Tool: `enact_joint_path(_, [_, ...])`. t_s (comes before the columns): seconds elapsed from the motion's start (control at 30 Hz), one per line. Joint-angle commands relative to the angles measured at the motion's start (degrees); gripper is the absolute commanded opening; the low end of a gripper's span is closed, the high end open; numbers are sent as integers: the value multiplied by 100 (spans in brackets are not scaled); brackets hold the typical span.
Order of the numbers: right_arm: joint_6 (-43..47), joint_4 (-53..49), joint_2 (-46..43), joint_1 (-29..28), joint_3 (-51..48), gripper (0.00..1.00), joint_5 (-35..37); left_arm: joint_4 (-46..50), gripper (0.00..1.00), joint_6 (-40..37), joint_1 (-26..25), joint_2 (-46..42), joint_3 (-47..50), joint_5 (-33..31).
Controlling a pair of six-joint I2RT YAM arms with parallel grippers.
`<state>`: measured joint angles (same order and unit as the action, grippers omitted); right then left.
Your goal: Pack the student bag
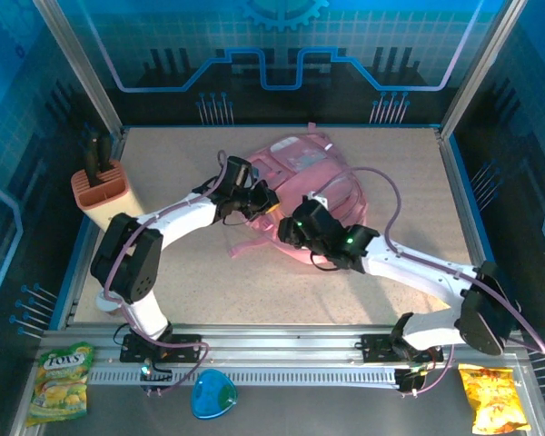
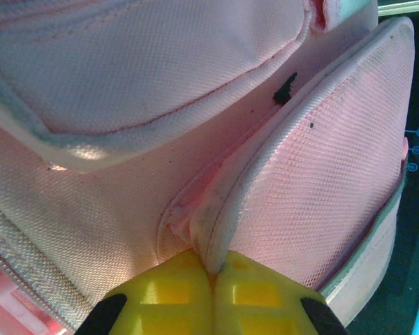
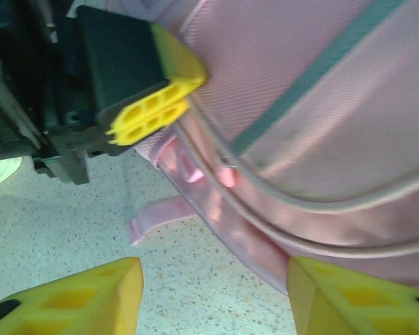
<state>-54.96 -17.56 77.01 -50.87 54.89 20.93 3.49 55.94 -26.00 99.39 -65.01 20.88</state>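
A pink student bag (image 1: 300, 173) lies flat near the middle of the speckled bench (image 1: 163, 150), toward its back edge, with its straps trailing toward the arms. The left claw (image 2: 211, 273) is clamped on a piped fabric edge of the bag. Its yellow fingers (image 2: 174, 296) meet with the pink fold caught between them. The right claw (image 3: 215, 279) hangs well above the bench, over the bag's near edge. Its yellow fingers (image 3: 91, 296) stand wide apart and hold nothing, with bare bench and a loose pink strap (image 3: 160, 213) between them.

At the bench's left edge stands a terracotta-coloured holder (image 1: 100, 193) with dark handles in it. In front of the metal rail (image 1: 300, 350) by the arm bases lie three things:
- a green and yellow packet (image 1: 62, 381) printed "FOX'S"
- a rounded triangular blue object (image 1: 213, 396)
- an orange-yellow snack packet (image 1: 492, 398), its writing too small to read
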Motion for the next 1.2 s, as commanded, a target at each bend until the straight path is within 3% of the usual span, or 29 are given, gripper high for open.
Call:
enact_joint_path(0.0, [-301,-230,385,-139,308,52,676,-563,0,299,-187,-30,-58,370])
enact_joint_path(0.43, [-927,-598,1518,32,1155,32,1082,-693,0,360,-230,-70,-24,482])
enact_joint_path(0.67, [-1303,-1208,1899,149,1621,31,1448,-735,0,376,-228,-91,-16,549])
enact_joint_path(0.93, [-1578,-1261,2027,341,1637,39,1554,-790,0,395,-228,-96,-11,641])
enact_joint_path(1.17, [-1790,-1398,2201,525,1761,31,1688,-833,0,437,-223,-115,6,666])
